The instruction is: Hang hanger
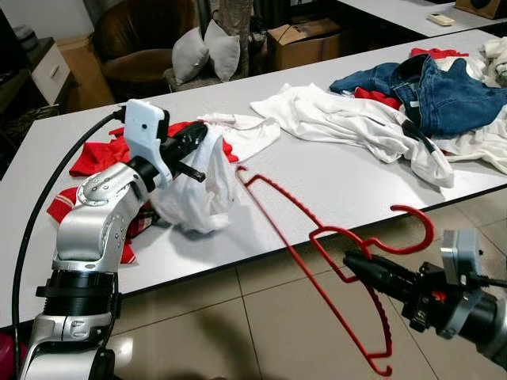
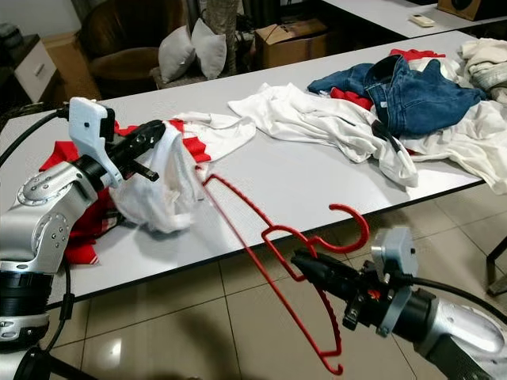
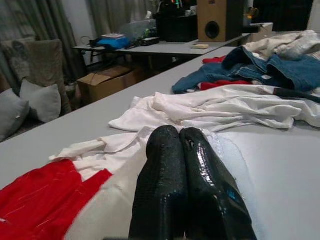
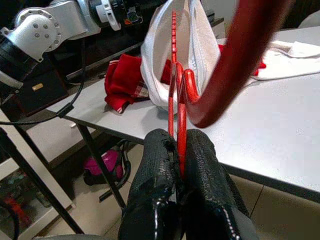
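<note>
A red plastic hanger (image 1: pixel 277 226) hangs tilted in front of the table's near edge, its hook (image 1: pixel 424 229) pointing right. My right gripper (image 1: pixel 352 261) is shut on the hanger just below the hook, over the floor; the right wrist view shows its fingers (image 4: pixel 160 160) pinching the red bar (image 4: pixel 181 125). The hanger's far end reaches a white garment (image 1: pixel 202 186). My left gripper (image 1: pixel 200 134) is shut on that garment's top edge and holds it up over the grey table (image 1: pixel 333 182). In the left wrist view its fingers (image 3: pixel 165 165) are pressed together over white cloth (image 3: pixel 125 150).
Red clothes (image 1: pixel 95 158) lie under the left arm. A white shirt (image 1: pixel 341 119) and blue jeans (image 1: pixel 444 95) are piled at the table's right end. Behind the table stand an armchair (image 1: pixel 142 39), grey pillows (image 1: pixel 206 51) and a cardboard box (image 1: pixel 305 39). Tiled floor (image 1: pixel 238 317) lies below.
</note>
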Robot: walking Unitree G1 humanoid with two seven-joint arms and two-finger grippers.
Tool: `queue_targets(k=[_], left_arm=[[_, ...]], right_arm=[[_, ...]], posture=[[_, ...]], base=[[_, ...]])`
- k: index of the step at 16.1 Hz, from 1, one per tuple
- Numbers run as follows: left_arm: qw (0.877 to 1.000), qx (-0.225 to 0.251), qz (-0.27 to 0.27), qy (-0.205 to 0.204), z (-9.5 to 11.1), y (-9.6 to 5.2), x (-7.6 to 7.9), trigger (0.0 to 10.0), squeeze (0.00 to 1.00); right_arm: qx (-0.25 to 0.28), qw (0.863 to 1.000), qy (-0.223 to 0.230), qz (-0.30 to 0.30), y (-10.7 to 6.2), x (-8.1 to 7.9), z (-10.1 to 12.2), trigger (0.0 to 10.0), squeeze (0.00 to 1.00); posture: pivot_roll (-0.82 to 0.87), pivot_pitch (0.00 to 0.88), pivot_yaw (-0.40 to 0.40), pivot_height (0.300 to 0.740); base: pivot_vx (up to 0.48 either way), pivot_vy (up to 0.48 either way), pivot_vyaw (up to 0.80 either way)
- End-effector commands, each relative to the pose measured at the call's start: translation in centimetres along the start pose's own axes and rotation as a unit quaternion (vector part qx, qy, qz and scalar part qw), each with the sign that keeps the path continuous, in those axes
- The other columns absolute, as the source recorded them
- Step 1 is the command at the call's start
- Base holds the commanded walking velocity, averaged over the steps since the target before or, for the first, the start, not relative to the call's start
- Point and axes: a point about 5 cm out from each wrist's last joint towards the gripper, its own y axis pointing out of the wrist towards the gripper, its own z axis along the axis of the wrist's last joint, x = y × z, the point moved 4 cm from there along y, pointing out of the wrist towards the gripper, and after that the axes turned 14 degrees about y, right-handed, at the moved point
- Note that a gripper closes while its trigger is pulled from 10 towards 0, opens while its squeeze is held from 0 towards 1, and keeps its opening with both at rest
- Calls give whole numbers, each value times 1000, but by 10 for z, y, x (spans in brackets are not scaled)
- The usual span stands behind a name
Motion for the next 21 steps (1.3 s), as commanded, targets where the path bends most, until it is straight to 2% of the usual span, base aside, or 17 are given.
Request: queue_targets(k=[1, 2, 3, 4, 6, 7, 9, 11, 13, 14, 16, 18, 19, 20, 21], left_arm=[[999, 10, -30, 10, 10, 1, 9, 0, 0], [998, 11, -59, 14, 11, 1, 20, 0, 0], [998, 9, -67, 14, 11, 1, 24, 0, 0], [994, 10, -109, 13, 12, 3, 44, 0, 0], [993, 15, -118, 10, 14, 4, 50, 0, 0], [993, 28, -111, 2, 23, 5, 47, 0, 0], [994, 44, -95, -7, 31, 4, 39, 0, 0], [993, 107, -29, -36, 64, 3, 3, 0, 0], [988, 146, 0, -56, 84, 0, -16, 0, 0], [985, 163, 2, -53, 94, -2, -24, 0, 0], [985, 167, 2, -45, 99, -3, -28, 0, 0], [984, 171, 6, -45, 104, -6, -34, 0, 0], [985, 165, 4, -40, 102, -6, -34, 0, 0], [990, 139, -5, -21, 93, -5, -30, 0, 0], [995, 94, -29, 17, 75, -4, -17, 0, 0]], right_arm=[[-5, 1000, 1, -6, 6, 4, 0, 10000, 0], [-9, 1000, 5, -8, 12, 7, 0, 10000, 0], [-10, 1000, 5, -2, 14, 7, 0, 10000, 0], [-20, 1000, 3, 6, 25, 13, 0, 10000, 0], [-23, 1000, 1, -2, 31, 19, 0, 10000, 0], [-16, 999, -1, -43, 39, 36, 3, 10000, 0], [-8, 998, 4, -63, 42, 43, 5, 10000, 0], [-28, 997, 17, -69, 48, 48, 0, 10000, 0], [-59, 994, 10, -90, 50, 56, -10, 10000, 0], [-40, 994, 3, -105, 53, 63, -1, 10000, 0], [-7, 991, -8, -134, 52, 74, 16, 10000, 0], [49, 987, -27, -149, 50, 82, 48, 10000, 0], [59, 987, -29, -144, 50, 80, 53, 10000, 0], [80, 988, -33, -126, 51, 75, 62, 10000, 0], [113, 989, -25, -91, 52, 63, 74, 10000, 0]], posture=[[-191, 0, 136, 740], [-188, 0, 134, 740], [-183, 0, 130, 740], [-183, 0, 130, 740], [-183, 0, 130, 740], [-174, 0, 118, 740], [-174, 0, 118, 740], [-173, 0, 116, 740], [-173, 0, 116, 740], [-169, 0, 116, 740], [-170, 0, 118, 740], [-169, 0, 120, 740], [-169, 0, 120, 740], [-166, 0, 123, 740], [-165, 0, 123, 740]], base=[[0, 0, 0], [0, 0, 0], [0, 0, 0], [0, 0, 0], [0, 0, 0], [0, 0, 0], [0, 0, 0], [0, 0, 0], [0, 0, 0], [0, 0, 0], [0, 0, 0], [0, 0, 0], [0, 0, 0], [0, 0, 0], [0, 0, 0]])
